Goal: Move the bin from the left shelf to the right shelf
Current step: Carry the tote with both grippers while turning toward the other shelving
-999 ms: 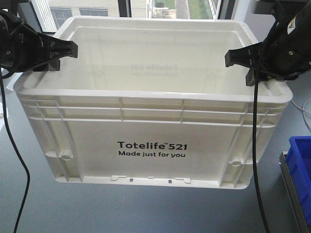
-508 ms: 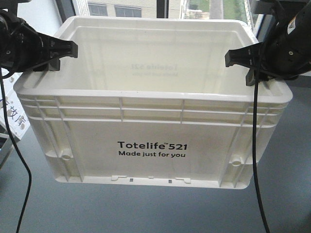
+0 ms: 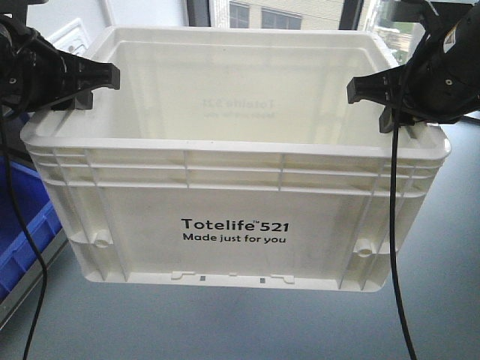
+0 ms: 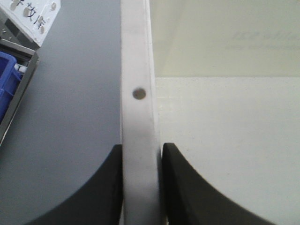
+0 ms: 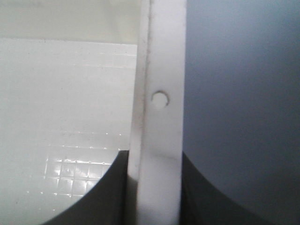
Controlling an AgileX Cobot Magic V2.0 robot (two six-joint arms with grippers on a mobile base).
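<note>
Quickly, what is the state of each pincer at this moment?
Left pincer: closed, holding the side rim of the white Totelife bin.
Right pincer: closed, holding the opposite rim of the same bin.

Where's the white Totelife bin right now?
In the front view, the bin fills mid-frame, clamped at its side rims by the left gripper and right gripper, above a grey surface, with a blue bin at lower left.

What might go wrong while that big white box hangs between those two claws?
The left gripper and right gripper pinch only the thin rim of the bin; it may slip or tilt. The blue bins sit close on the left; swinging might bump them. A black cable drapes across the bin and may snag.
</note>
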